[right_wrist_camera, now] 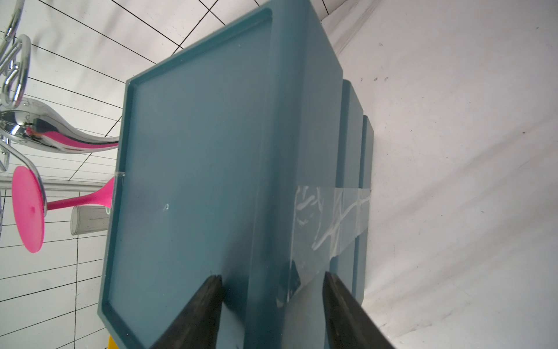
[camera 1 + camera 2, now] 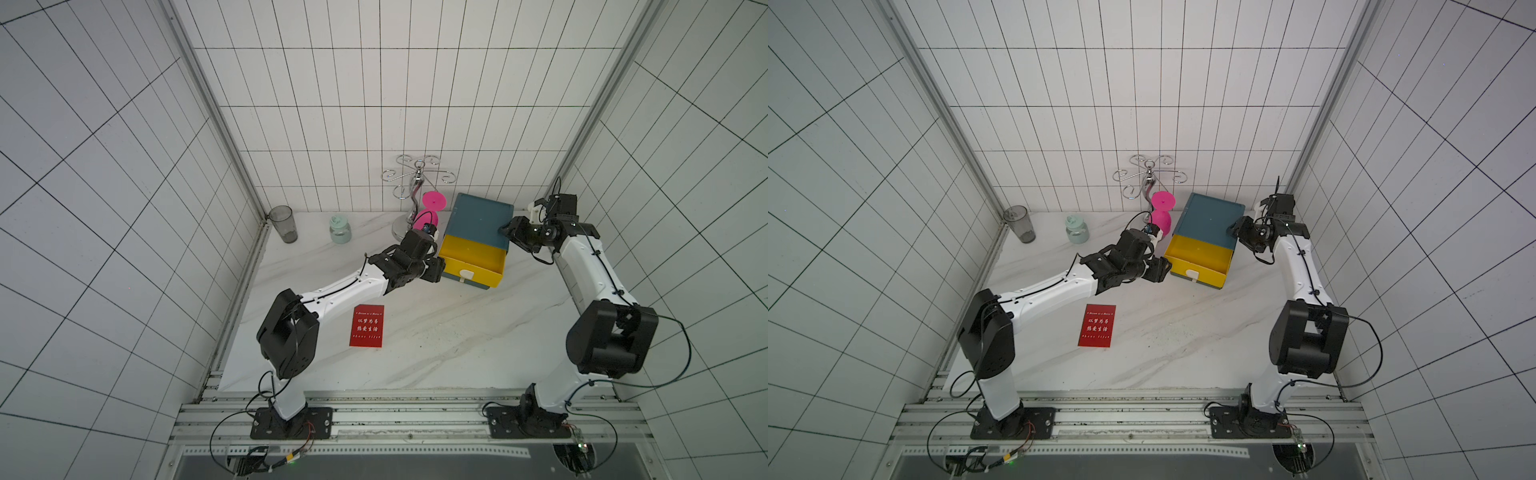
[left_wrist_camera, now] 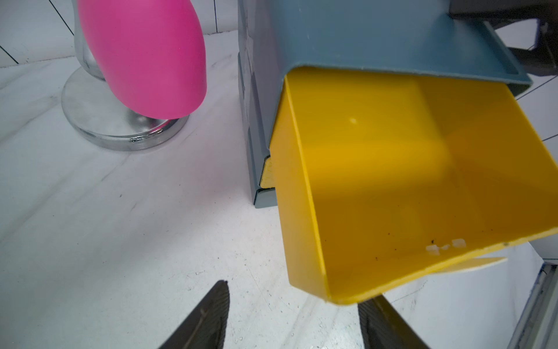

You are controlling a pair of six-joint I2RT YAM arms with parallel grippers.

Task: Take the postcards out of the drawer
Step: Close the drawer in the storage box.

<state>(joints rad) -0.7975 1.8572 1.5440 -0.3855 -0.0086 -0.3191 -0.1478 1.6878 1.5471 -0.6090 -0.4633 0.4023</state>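
A red postcard (image 2: 367, 326) (image 2: 1096, 326) with white lettering lies flat on the marble table, left of the middle, in both top views. The yellow drawer (image 2: 486, 279) (image 2: 1208, 277) (image 3: 392, 181) stands pulled out of the teal cabinet (image 2: 478, 220) (image 2: 1208, 216) (image 1: 196, 166); the part of its inside that shows holds nothing. My left gripper (image 2: 440, 270) (image 2: 1166, 268) (image 3: 293, 293) is open just outside the drawer's front left corner, holding nothing. My right gripper (image 2: 505, 230) (image 2: 1231, 230) (image 1: 271, 275) is open, straddling the cabinet's top right edge.
A chrome hook stand (image 2: 413, 187) (image 3: 120, 121) carrying a pink goblet (image 2: 432, 208) (image 3: 145, 57) stands just left of the cabinet. A grey tumbler (image 2: 284, 224) and a mint jar (image 2: 340, 228) sit at the back left. Clear tape (image 1: 329, 217) crosses the cabinet's side.
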